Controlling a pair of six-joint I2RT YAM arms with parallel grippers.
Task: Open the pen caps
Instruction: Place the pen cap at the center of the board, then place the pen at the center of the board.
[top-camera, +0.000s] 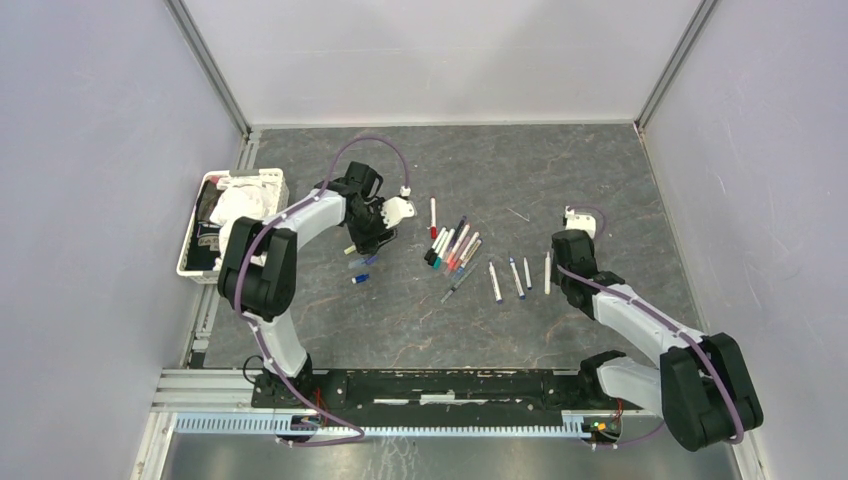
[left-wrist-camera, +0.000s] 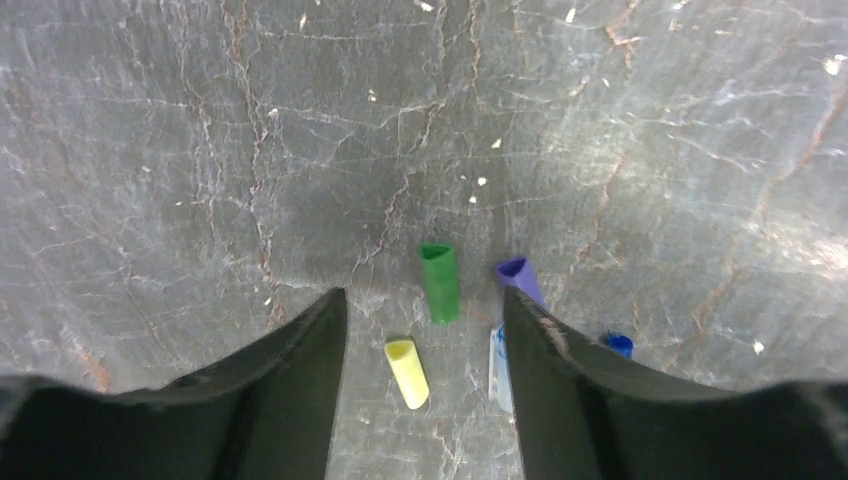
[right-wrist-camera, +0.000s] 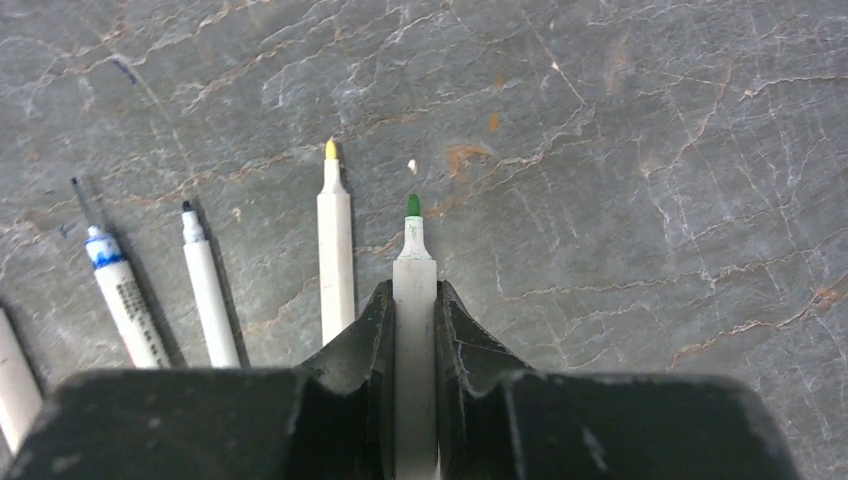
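Five loose caps are lying under and around the left gripper (left-wrist-camera: 423, 297) as we start at the left of the table (top-camera: 560, 170), just past the white basket (top-camera: 262, 180) at its edge. In the left wrist view that gripper is hanging with its jaws apart and pinching nothing. The green cap (left-wrist-camera: 439, 283), the yellow cap (left-wrist-camera: 407, 373) and a pale cap are resting on the stone between the fingers. The purple cap (left-wrist-camera: 520, 278) and the blue cap (left-wrist-camera: 620, 345) are lying just outside the right-hand finger.

Moving right, we are looking at the cluster of pens (top-camera: 450, 248) near the middle. They are lying side by side, their long axes running away from the bases and leaning to the right. At this size they seem to be wearing their caps. We are judging that the coming move turns on this bunch. It is lying to the right of the left gripper and to the left of the right one, and the left arm is the nearer.

Further right, a row of bare pens (top-camera: 515, 277) is lying with small gaps between them. At the far right, the right gripper (right-wrist-camera: 413, 290) is pressing its fingers shut on the green-tipped pen (right-wrist-camera: 414, 250). The barrel is running straight out between the jaws, with its tip uncovered. It is lying parallel to the yellow-tipped pen (right-wrist-camera: 336, 250), just beside it, so we are reckoning this one is ready to join the row.
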